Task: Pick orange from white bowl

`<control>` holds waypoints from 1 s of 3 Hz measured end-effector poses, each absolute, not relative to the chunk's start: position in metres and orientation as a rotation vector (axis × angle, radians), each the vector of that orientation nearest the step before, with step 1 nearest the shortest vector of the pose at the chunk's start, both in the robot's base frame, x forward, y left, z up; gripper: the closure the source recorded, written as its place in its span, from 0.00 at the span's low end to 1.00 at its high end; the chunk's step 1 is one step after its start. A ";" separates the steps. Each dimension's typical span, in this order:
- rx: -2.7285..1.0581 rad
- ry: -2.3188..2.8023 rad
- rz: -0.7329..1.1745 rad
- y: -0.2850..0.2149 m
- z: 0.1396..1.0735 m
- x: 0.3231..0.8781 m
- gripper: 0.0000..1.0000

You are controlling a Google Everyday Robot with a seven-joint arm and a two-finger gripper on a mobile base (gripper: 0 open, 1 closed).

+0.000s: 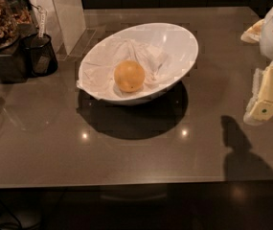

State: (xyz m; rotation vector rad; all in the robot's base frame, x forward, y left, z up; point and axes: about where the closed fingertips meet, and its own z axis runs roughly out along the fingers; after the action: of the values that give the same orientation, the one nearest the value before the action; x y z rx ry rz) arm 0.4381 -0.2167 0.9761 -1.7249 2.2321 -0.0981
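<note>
Currently orange (pixel 129 75) is sitting in white bowl (pixel 174 40) toward worktop's (pixel 126 157) far edge; gripper (pixel 266 99) is hovering over right edge, it's open and empty.

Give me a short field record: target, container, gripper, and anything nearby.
target: round yellow-orange orange, resting on the wrinkly white cloth in the bowl
container: wide glossy white oval bowl, tilted, on the glossy brown table
gripper: gripper at the right edge of the view, apart from the bowl and the orange
nearby: small black mesh cup, left of the bowl
</note>
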 end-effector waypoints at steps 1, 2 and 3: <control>-1.725 2.232 -0.098 -0.217 0.976 0.438 0.00; -1.728 2.198 -0.072 -0.207 0.979 0.447 0.00; -1.769 2.105 -0.002 -0.172 0.983 0.471 0.00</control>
State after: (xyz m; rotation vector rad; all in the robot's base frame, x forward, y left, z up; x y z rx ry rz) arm 0.4706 -0.1720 0.9830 -1.7689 2.1049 -0.0016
